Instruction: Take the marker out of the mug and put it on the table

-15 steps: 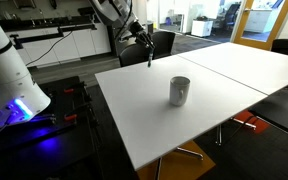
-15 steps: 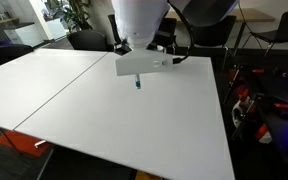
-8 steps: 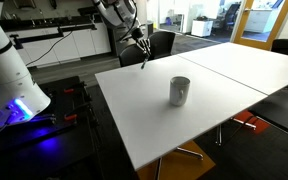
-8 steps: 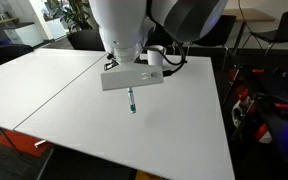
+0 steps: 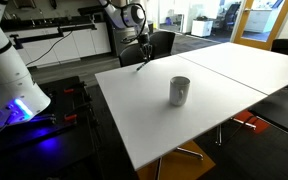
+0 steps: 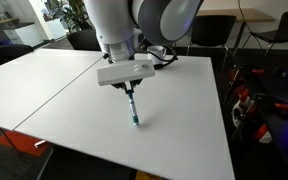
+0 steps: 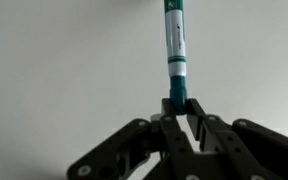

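We are gripping the thin, dark teal stick-shaped marker (image 6: 133, 108) in the black two-finger gripper (image 6: 128, 89), jaws clamped on its upper end, its tip apparently reaching the large white smooth table (image 6: 54, 95) near a corner, well apart from the grey cylindrical mug (image 5: 180, 91), so only releasing is remaining.

Marker (image 7: 175, 50) end beyond wrist view's edge
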